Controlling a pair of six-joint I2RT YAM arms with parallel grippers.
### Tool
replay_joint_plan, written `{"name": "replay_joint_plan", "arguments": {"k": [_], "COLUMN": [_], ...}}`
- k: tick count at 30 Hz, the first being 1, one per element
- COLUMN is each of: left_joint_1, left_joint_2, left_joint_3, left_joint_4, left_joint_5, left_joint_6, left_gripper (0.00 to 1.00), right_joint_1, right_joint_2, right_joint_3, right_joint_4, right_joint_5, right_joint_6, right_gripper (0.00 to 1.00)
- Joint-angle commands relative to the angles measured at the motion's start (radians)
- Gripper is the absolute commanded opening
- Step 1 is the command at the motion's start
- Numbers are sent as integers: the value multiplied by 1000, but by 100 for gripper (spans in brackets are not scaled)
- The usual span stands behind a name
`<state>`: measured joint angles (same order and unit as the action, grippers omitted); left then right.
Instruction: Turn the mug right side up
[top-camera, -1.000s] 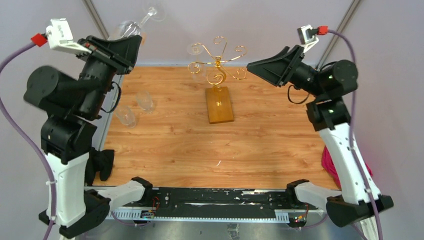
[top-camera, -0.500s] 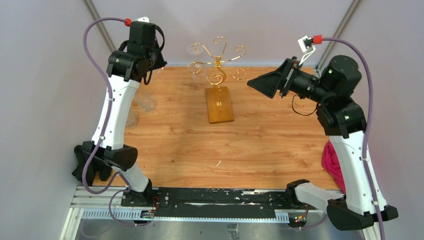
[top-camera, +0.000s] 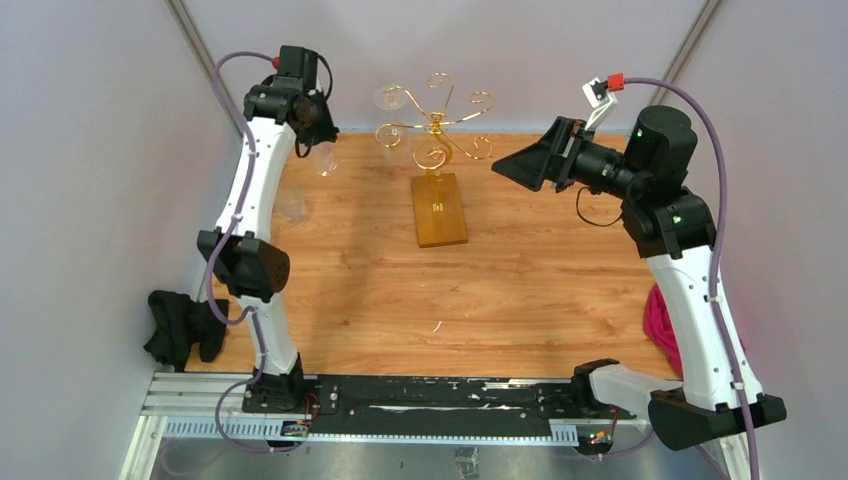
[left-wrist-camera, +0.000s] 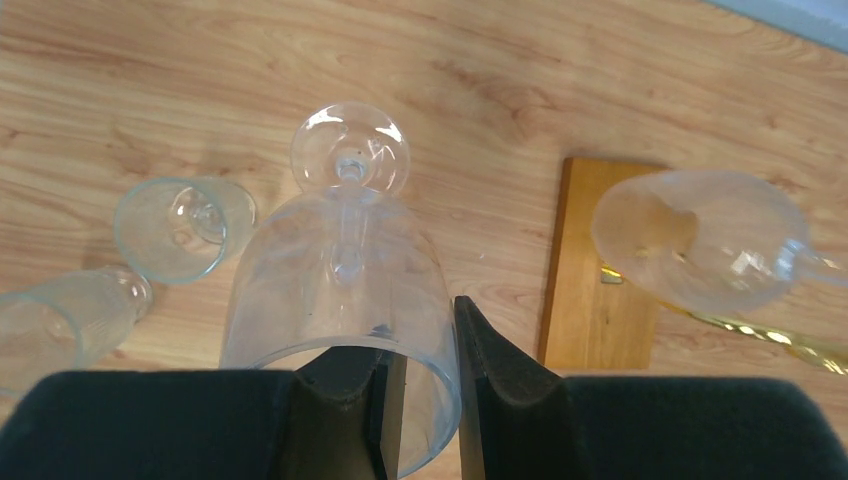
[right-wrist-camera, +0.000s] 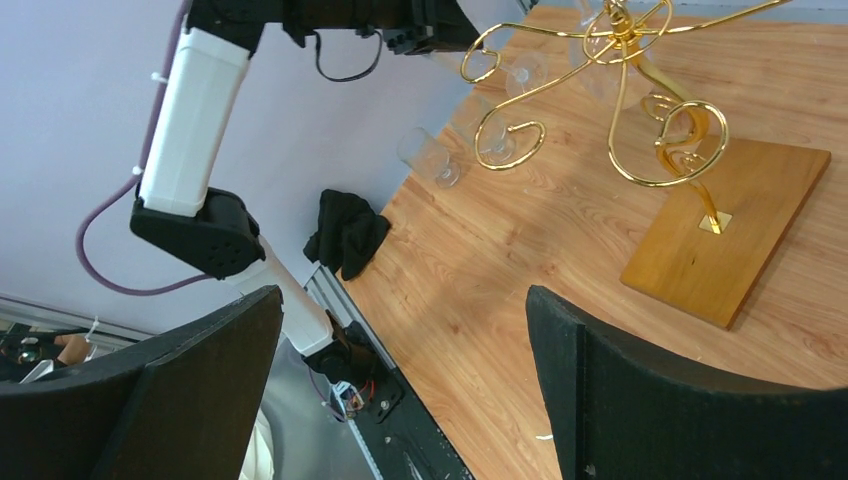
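Clear glass w/ stem: the task item is a stemmed glass (left-wrist-camera: 340, 270), not a handled mug. In the left wrist view its long axis runs straight away from the cam twd the wood table (top-camera: 520, 290). Rim sits nearest the fingers, round foot at the far end, pointing down at the boards. So it reads rim up, foot down, roughly vertical. The foot is clear of the wood.

Left gripper (left-wrist-camera: 410, 340) is narrowed onto the bowl wall right at the rim. One finger shows thru the glass, apparently inside the bowl, the other outside, w/ the wall pinched betw them. The rest of the bowl and the stem hang out past the fingertips.

In the top view the glass is at the far-left corner of the table, under the raised left arm, left of the gold wire rack (top-camera: 435, 125) on its wooden base (top-camera: 438, 210). Another clear glass (left-wrist-camera: 700, 240) hangs on the rack. Two small glasses (left-wrist-camera: 180, 228) sit on the table just beside the held one.

Right gripper (right-wrist-camera: 400, 320) is spread wide, nothing betw the fingers, held high on the right, aimed twd the rack.

Black cloth (top-camera: 180, 325) lies off the left edge, pink cloth (top-camera: 660, 330) off the right.
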<state>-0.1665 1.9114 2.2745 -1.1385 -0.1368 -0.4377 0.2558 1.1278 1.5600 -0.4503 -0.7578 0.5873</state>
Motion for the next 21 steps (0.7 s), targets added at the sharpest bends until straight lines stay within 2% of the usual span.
{"name": "replay_joint_plan", "arguments": {"k": [1,8,21], "left_joint_1": [49,91,101], "left_joint_2": [69,166,258], "left_joint_3": [62,52,6], "left_joint_4": [5,-4,0], "left_joint_5": [73,83,77], "left_joint_6": [11,27,42], "left_gripper": [0,0,0], "right_joint_1": [-27,-42,-48], "right_joint_2": [20,65,85], "right_joint_3": [-17,-24,-31], "right_joint_4": [-11,-7,8], "right_joint_5": [-13,-26,-32], "right_joint_6": [-24,-29,-20], "right_gripper": [97,97,98]}}
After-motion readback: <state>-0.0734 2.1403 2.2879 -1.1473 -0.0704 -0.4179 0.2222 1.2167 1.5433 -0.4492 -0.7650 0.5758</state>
